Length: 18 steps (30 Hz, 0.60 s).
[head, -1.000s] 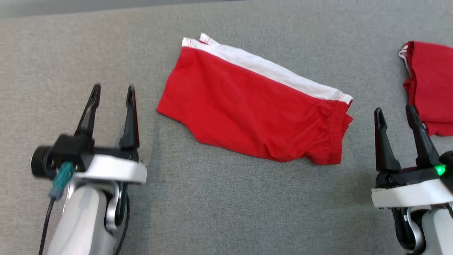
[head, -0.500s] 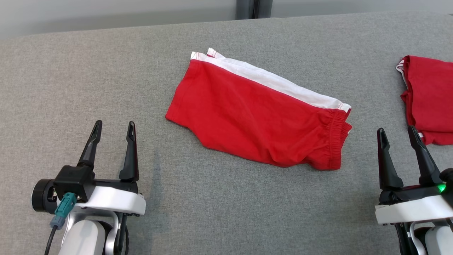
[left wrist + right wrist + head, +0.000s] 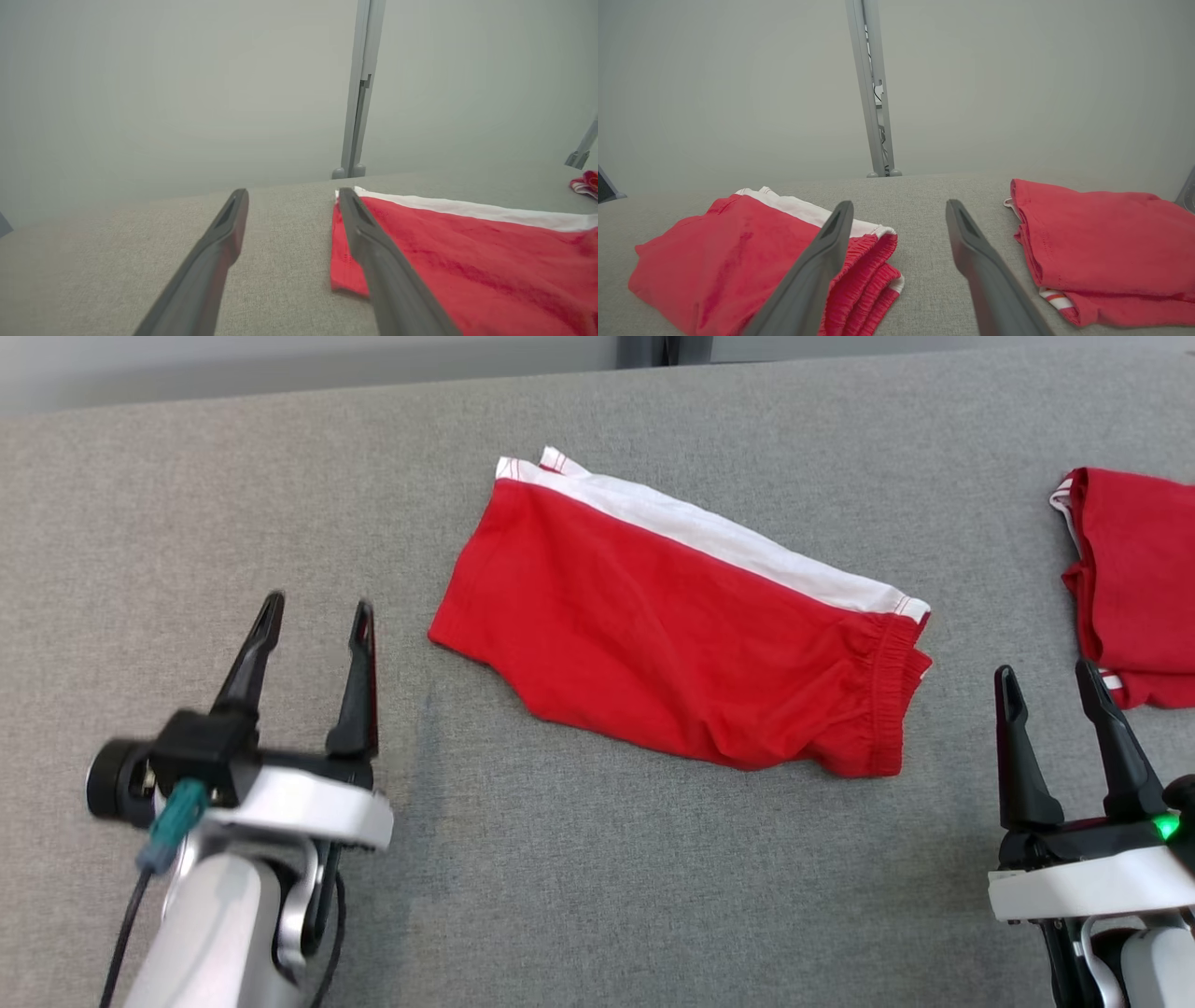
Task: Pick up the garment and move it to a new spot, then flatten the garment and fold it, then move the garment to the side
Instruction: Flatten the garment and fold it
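Jaws of the left gripper (image 3: 317,607) are hanging wide open and empty; the red garment (image 3: 672,635) is lying at the middle of the tabletop (image 3: 187,504), apart from both; the right gripper (image 3: 1045,672) jaws are likewise gaping empty. Pinching one layer risks undoing its fold.

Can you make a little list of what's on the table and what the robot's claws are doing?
table: grey fabric top
shorts: red with a white stripe, lying flat in the middle
cloth: red, folded, at the right edge
left claw: open, empty, left of the shorts
right claw: open, empty, pointing between shorts and cloth
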Available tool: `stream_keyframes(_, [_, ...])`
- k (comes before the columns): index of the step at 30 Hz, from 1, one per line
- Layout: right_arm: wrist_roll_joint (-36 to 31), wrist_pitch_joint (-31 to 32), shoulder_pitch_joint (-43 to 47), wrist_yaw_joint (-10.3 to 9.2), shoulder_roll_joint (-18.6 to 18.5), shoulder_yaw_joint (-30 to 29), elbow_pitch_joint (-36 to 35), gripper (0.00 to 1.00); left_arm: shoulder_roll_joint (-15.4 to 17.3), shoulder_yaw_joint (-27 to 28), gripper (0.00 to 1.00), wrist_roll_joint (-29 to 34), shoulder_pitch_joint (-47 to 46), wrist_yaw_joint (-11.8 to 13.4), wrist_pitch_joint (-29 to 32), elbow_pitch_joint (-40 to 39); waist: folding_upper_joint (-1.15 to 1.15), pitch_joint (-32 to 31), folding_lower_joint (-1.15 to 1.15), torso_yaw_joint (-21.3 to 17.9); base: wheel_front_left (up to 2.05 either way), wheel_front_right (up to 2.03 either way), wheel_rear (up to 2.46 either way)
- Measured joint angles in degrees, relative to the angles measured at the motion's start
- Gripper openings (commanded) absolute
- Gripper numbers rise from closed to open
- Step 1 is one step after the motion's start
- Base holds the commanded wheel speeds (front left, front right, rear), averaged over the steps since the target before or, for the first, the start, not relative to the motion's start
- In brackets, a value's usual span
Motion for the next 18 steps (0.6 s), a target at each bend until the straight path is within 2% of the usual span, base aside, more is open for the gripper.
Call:
stream_keyframes(5, [0.16, 0.12, -1.36, 0.00, -0.20, 0.75, -0.47, 1.00, -0.18, -2.37, 1.00, -0.11, -8.42, -2.60, 4.39, 3.72, 0.00, 2.46, 0.00, -0.66, 0.00, 0.00, 0.00])
stream_keyframes(10, [0.73, 0.07, -2.66, 0.00, -0.10, 1.51, -0.20, 1.00, -0.76, -3.88, 1.00, -2.27, -14.47, -5.87, 10.34, 13.22, 0.00, 4.51, 0.00, -2.28, 0.00, 0.00, 0.00])
stream_keyframes(18, [1.46, -0.35, -3.56, 0.00, 0.24, 1.89, 0.87, 1.00, -1.42, -5.02, 1.00, -4.30, -18.51, -7.70, 15.36, 25.10, 0.00, 6.48, 0.00, -4.50, 0.00, 0.00, 0.00])
